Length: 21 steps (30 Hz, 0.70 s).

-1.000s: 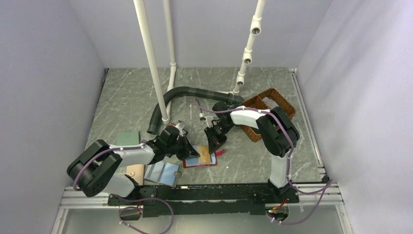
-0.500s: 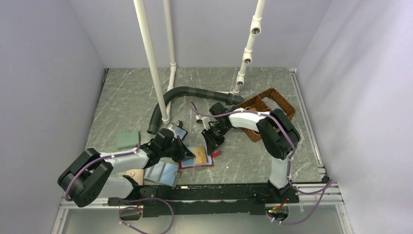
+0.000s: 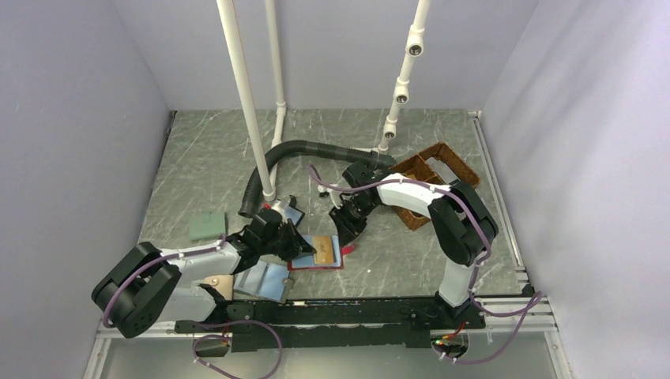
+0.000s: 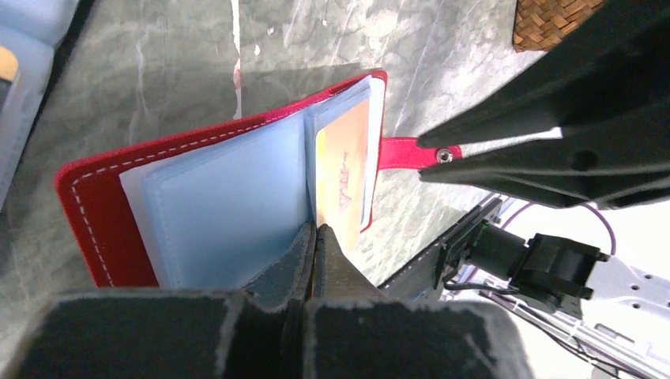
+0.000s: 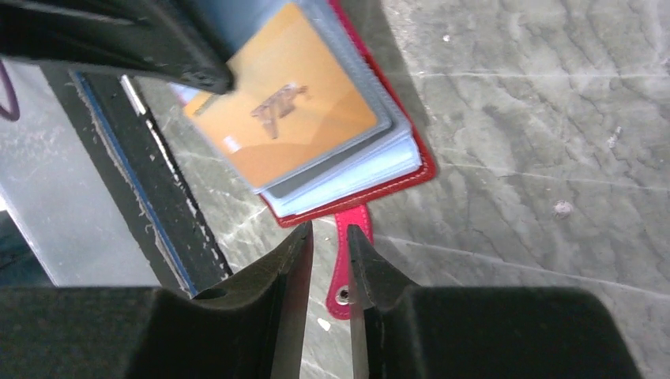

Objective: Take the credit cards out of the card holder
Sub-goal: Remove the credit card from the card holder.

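The red card holder (image 3: 296, 266) lies open on the table, showing blue-grey sleeves (image 4: 229, 197). Its red pull tab (image 4: 407, 150) points right. A tan credit card (image 4: 348, 166) sticks out of a sleeve, and a grey card (image 5: 312, 174) lies under it. My left gripper (image 4: 316, 230) is shut on the near edge of the tan card. In the top view the left gripper (image 3: 304, 249) is at the holder's left side. My right gripper (image 5: 328, 233) is narrowly open just off the holder's edge, over the pull tab (image 5: 341, 272). In the top view the right gripper (image 3: 348, 230) is at the holder's right.
A wicker basket (image 3: 434, 162) stands behind the right arm. A black hose (image 3: 304, 150) and white pipes (image 3: 249, 103) are at the back. A green-grey wallet (image 3: 208, 227), a blue case (image 3: 265, 280) and another blue-faced case (image 3: 292, 215) lie left of the holder.
The left arm has swung left, and the holder has slid a little left with it. The right gripper rose slightly. The tan card stands further out.
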### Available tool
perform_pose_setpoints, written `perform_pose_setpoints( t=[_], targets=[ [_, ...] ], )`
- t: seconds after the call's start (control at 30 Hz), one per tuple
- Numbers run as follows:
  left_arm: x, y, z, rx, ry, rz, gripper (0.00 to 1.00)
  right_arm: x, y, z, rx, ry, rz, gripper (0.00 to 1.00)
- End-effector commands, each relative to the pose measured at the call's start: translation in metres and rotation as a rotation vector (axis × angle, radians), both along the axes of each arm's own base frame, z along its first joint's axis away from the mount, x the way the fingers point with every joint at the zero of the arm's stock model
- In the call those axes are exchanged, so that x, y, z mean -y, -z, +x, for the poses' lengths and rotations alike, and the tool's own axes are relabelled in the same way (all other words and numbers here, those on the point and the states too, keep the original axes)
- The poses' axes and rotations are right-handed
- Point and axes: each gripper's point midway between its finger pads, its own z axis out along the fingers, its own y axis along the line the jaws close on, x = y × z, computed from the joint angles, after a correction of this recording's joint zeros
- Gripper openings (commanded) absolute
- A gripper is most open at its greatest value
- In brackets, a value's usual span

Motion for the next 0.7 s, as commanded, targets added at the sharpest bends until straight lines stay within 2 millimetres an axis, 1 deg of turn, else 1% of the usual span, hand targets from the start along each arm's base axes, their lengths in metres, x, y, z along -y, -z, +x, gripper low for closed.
perform_pose_setpoints(
  t=[0.0,0.1,0.23,0.33,0.47,0.57,0.67],
  targets=[
    [0.011,-0.010,0.020,0.134,0.035,0.016,0.00,-0.009,-0.029,-0.006,0.028,-0.097,0.112,0.26],
    [0.017,-0.010,0.026,0.152,0.041,0.014,0.00,-0.012,-0.020,-0.021,-0.058,-0.129,0.139,0.28],
    [0.018,-0.006,0.027,0.147,0.037,0.017,0.00,-0.013,0.001,-0.031,-0.144,-0.128,0.093,0.28],
    [0.014,-0.004,0.025,0.142,0.022,0.023,0.00,-0.008,0.019,-0.026,-0.137,-0.093,0.017,0.27],
    [0.003,0.000,0.018,0.105,-0.013,0.042,0.00,0.006,0.041,-0.015,-0.081,-0.037,-0.102,0.25],
    [-0.004,0.004,0.010,0.030,-0.052,0.009,0.00,0.015,0.052,-0.007,-0.042,-0.008,-0.170,0.24],
    [-0.011,0.009,0.002,-0.043,-0.079,-0.001,0.00,0.019,0.057,-0.004,-0.031,0.003,-0.206,0.23]
  ],
)
